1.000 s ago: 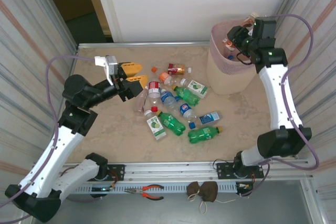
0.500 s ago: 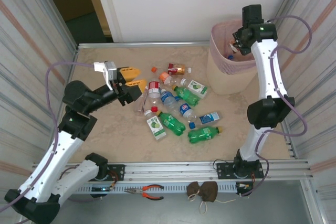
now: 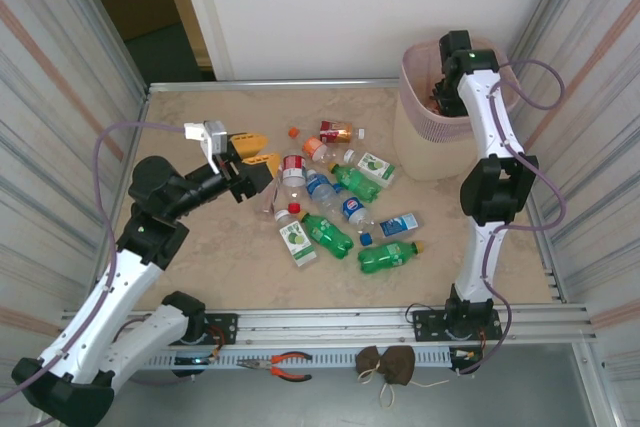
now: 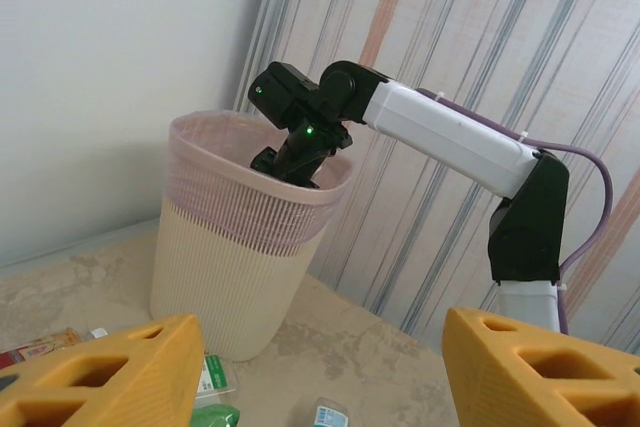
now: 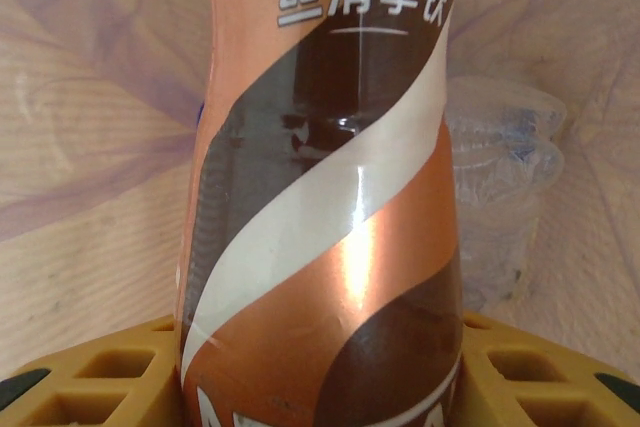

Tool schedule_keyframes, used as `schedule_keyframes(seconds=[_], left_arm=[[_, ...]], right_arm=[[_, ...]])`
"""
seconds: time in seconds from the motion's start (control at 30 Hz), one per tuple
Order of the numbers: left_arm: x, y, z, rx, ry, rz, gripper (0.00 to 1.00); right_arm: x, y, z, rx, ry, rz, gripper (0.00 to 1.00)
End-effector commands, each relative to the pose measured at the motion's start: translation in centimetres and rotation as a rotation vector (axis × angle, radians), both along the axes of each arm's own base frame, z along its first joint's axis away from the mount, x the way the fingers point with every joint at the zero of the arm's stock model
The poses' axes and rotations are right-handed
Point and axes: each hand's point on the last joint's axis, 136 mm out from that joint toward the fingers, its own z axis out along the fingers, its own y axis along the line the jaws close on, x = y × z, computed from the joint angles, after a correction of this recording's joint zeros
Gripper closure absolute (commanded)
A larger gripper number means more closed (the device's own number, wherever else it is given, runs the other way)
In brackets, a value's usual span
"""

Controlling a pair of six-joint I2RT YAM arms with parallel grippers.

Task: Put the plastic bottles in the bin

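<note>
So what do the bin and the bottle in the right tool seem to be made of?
Bin: probably moulded plastic, matte pale pink-cream; fine ribbed slots in its walls. Bottle: likely plastic under a glossy copper, brown and white sleeve; a bright highlight streaks it.

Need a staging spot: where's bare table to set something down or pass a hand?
Free: the near strip of table between the bottles and the front rail; the far-left corner beyond the left gripper; the near-right patch between bin and rail. Crowded: the centre, bottles lying packed, some touching.
</note>
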Motion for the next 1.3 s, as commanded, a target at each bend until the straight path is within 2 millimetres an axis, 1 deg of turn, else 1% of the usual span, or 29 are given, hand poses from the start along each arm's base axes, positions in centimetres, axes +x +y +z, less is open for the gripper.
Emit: schedule_keyframes(seconds=[0.0, 0.13, 0.27, 0.33, 0.4, 0.53, 0.73, 0.87, 0.9, 0.93, 1.07, 1.2, 1.27], left_arm=[[-0.2, 0.5, 0.5, -0.02, -0.018, 0.026, 0.36], [-0.2, 0.6, 0.4, -0.015, -0.015, 0.037, 0.34], [0.0, 0.7, 0.4, -0.01, -0.016, 0.043, 0.34], [0.1, 0.6, 0.4, -0.009, -0.015, 0.044, 0.34], [0.1, 0.5, 0.5, -0.008, -0.012, 0.039, 0.33], [0.3, 0.4, 0.5, 0.001, -0.007, 0.036, 0.33], [0.6, 0.4, 0.5, 0.005, -0.001, 0.046, 0.33], [1.1, 0.3, 0.2, 0.016, 0.021, 0.053, 0.33], [1.2, 0.3, 0.0, 0.022, 0.029, 0.057, 0.33], [1.5, 0.2, -0.3, 0.032, 0.043, 0.061, 0.34], [2.7, 0.3, -1.9, 0.088, 0.11, 0.101, 0.35], [4.0, 0.7, -4.5, 0.181, 0.208, 0.156, 0.37], [4.6, 0.9, -6.2, 0.239, 0.266, 0.183, 0.38]], right_arm=[[-1.1, -0.5, -1.1, 0.015, 0.044, -0.079, 0.55], [-1.4, -0.6, -0.6, 0.013, 0.033, -0.095, 0.39], [-1.9, -0.8, 0.5, 0.002, 0.018, -0.099, 0.29], [-2.1, -0.9, 0.9, -0.005, 0.01, -0.096, 0.19], [-2.4, -0.9, 1.4, -0.01, 0.005, -0.093, 0.17], [-2.7, -1.0, 2.5, -0.027, -0.019, -0.085, 0.16], [-2.5, -1.0, 4.0, -0.059, -0.064, -0.034, 0.2], [-1.6, -1.0, 5.0, -0.098, -0.104, 0.052, 0.24], [-1.0, -0.7, 5.3, -0.105, -0.125, 0.105, 0.25], [-0.4, -0.4, 5.6, -0.116, -0.145, 0.156, 0.26], [0.7, 0.2, 7.2, -0.198, -0.226, 0.34, 0.29], [0.5, 1.1, 9.4, -0.285, -0.304, 0.525, 0.3], [0.3, 2.1, 10.9, -0.311, -0.369, 0.635, 0.3]])
